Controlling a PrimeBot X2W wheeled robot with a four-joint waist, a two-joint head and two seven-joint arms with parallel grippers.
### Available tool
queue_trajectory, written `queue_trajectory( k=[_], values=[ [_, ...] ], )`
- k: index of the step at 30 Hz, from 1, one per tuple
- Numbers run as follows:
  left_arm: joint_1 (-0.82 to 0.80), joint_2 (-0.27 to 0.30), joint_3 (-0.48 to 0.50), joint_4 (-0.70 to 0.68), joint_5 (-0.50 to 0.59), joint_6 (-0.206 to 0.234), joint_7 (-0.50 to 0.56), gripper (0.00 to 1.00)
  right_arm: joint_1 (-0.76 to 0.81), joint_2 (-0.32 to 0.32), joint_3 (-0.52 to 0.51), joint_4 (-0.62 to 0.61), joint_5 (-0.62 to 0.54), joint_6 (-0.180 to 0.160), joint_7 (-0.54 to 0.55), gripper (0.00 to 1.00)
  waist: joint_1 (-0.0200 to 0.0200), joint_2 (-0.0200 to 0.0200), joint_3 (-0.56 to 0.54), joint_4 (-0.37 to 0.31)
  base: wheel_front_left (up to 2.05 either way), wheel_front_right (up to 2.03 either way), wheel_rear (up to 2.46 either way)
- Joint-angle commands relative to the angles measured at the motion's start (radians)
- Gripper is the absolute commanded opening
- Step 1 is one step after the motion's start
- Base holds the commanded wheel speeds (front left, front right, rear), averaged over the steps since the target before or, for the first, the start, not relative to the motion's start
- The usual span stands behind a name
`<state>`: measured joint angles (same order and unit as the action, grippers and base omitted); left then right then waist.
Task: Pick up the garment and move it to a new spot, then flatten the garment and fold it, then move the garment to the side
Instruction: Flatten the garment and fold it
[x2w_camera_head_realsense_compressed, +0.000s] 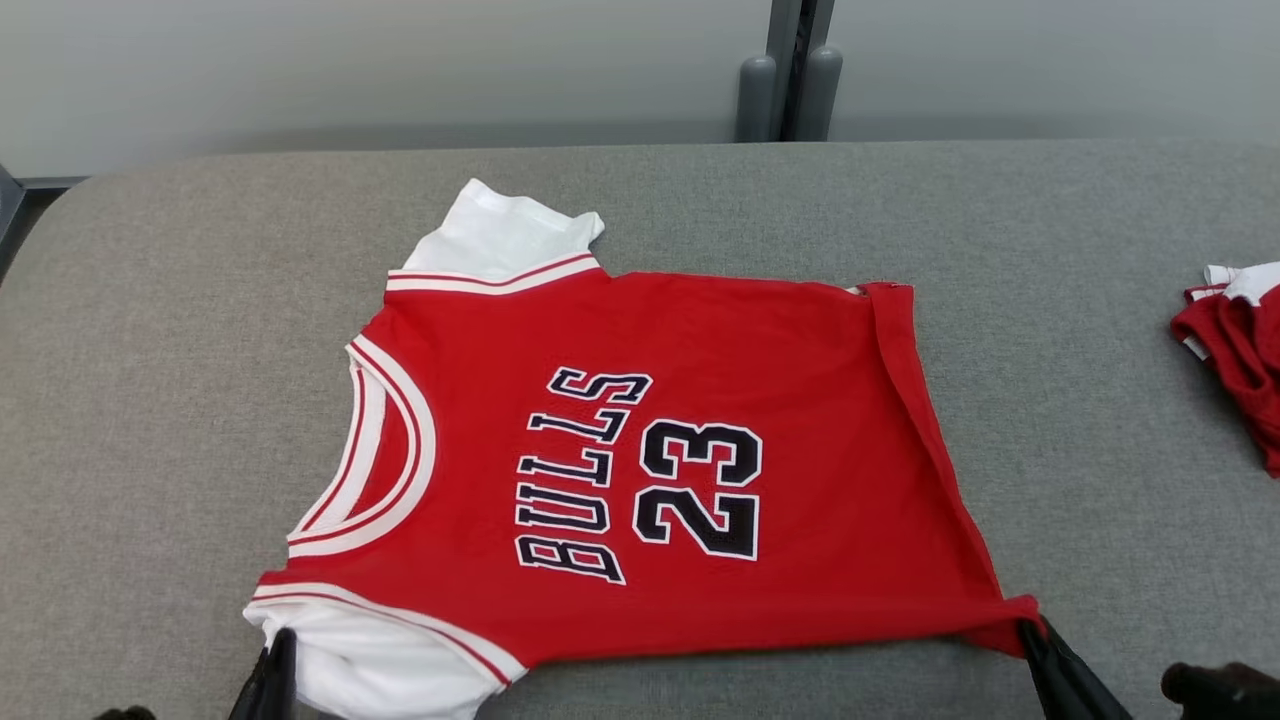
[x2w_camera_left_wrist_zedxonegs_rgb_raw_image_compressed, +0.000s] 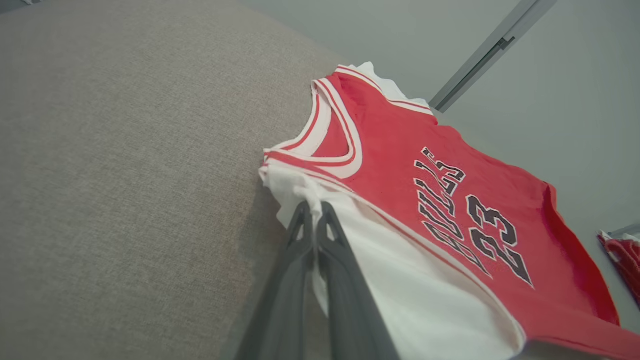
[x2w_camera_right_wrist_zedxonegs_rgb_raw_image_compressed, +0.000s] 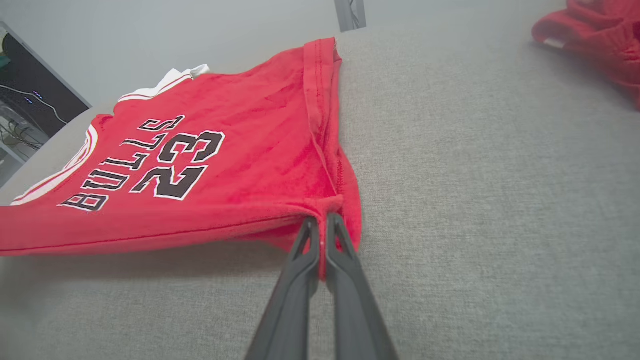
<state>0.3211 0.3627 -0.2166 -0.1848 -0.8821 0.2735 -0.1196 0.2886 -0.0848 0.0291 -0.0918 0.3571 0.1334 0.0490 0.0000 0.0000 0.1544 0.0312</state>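
Low over grey table (x2w_camera_head_realsense_compressed: 1060, 300), left gripper (x2w_camera_left_wrist_zedxonegs_rgb_raw_image_compressed: 314, 207) pinching jersey (x2w_camera_head_realsense_compressed: 640, 450) sleeve, right gripper (x2w_camera_right_wrist_zedxonegs_rgb_raw_image_compressed: 322, 220) pinching hem corner, seemingly lifted

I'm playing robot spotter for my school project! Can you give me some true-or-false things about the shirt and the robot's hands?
1. The jersey has the number 23 on it. True.
2. The left hand is open and holds nothing. False: it is shut on a white part of the jersey.
3. The right hand pinches a red corner of the jersey. True.
4. The jersey is folded in half. False: it is spread open over the gray surface, with its letters showing.
5. A second red garment lies off to the right. True.
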Motion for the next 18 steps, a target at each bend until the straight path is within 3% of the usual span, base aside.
queue_trajectory(
  k=[1,8,18],
  values=[
    [-0.031,0.013,0.003,-0.009,-0.009,-0.007,0.012,0.00,-0.025,-0.006,-0.003,-0.011,0.002,-0.005,0.014,0.00,0.0000,0.0000,0.024,-0.003,0.00,0.00,0.00],
    [-0.175,0.059,-0.008,-0.016,-0.036,-0.053,0.112,0.00,-0.175,-0.052,0.021,0.013,0.021,-0.003,0.089,0.00,0.0000,0.0000,0.122,-0.003,0.00,0.00,0.00],
    [-0.340,0.079,-0.004,0.082,-0.072,-0.088,0.180,0.00,-0.334,-0.100,0.076,0.132,0.053,-0.003,0.089,0.00,0.0000,0.0000,0.195,-0.005,0.00,0.00,0.00]
  ],
)
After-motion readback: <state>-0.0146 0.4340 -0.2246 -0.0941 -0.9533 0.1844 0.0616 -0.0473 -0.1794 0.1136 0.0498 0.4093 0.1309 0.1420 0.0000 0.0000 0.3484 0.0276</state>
